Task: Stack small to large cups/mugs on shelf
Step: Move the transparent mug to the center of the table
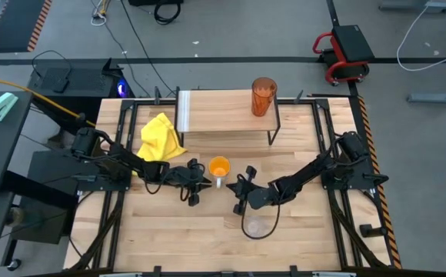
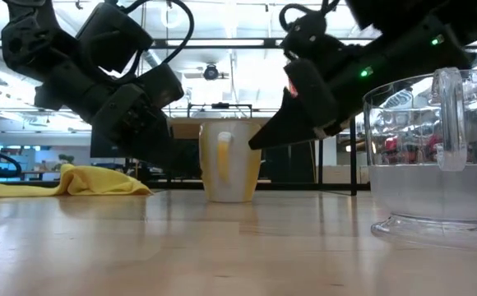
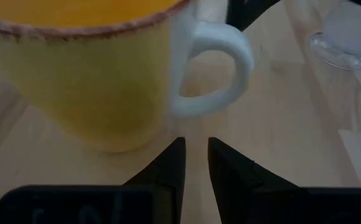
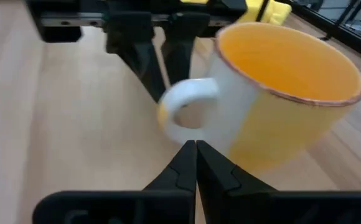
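Observation:
The orange mug (image 1: 219,166) stands upright on the tabletop, its white handle (image 4: 187,109) turned toward the near edge. My left gripper (image 3: 196,163) sits low at the mug's left with a narrow gap between its fingers, pointing at the handle. My right gripper (image 4: 195,155) is shut, and its tips come at the handle from the mug's right. The clear glass cup (image 1: 257,225) stands nearer the near edge. The amber tumbler (image 1: 263,96) stands upright on the right end of the shelf (image 1: 223,115). My right gripper's shut fingertips (image 4: 190,149) come slanting down from the table's right and stand just to the right of the mug's white handle (image 4: 182,127). Whether they touch it, I cannot tell. The mug rests on the table.
A crumpled yellow cloth (image 1: 161,138) lies left of the mug, by the shelf's ribbed left end (image 1: 183,111). The glass cup (image 2: 436,156) stands close under the right arm. Bare wood spreads toward the near left.

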Controlling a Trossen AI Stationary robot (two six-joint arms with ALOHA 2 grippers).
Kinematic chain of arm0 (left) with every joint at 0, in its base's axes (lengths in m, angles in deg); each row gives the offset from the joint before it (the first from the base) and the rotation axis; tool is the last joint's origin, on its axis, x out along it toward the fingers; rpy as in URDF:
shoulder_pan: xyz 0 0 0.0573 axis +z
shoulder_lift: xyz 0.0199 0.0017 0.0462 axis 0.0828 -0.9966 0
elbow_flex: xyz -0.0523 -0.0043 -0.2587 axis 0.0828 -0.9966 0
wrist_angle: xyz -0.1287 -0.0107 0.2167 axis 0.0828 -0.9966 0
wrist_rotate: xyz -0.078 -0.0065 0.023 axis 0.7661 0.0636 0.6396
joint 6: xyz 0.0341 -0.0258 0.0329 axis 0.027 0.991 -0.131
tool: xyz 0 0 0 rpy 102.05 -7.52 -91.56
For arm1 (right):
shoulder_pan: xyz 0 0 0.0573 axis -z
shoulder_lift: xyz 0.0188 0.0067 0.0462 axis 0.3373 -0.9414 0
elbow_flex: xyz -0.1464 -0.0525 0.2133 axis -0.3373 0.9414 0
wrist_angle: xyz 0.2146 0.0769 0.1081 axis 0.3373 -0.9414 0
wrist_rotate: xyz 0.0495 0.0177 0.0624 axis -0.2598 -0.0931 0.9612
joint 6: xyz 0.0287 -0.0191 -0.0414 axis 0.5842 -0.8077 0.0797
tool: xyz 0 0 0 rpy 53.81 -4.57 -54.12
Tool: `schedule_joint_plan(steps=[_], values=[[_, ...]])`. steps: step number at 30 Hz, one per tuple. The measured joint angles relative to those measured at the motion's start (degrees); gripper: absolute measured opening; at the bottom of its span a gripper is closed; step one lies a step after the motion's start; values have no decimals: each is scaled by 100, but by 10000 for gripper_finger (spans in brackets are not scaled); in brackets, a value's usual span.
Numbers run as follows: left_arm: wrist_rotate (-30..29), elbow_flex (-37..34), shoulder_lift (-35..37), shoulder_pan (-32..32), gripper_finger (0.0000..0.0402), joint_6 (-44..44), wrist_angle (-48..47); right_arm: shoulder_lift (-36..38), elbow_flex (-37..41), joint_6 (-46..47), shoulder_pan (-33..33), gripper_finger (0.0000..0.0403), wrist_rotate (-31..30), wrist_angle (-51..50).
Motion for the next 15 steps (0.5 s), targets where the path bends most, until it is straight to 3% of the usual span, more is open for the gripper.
schedule_joint_plan(steps=[5, 12, 15], values=[[0, 0, 2, -137, 79, 103, 2, 80, -1, -18, -282, 14, 2, -133], [0, 0, 2, -363, 73, 167, 1, 1088, 4, 643, -815, 14, -29, -2087], [-37, 0, 2, -394, 75, 167, 2, 1730, 4, 974, -1126, 14, -526, -2909]])
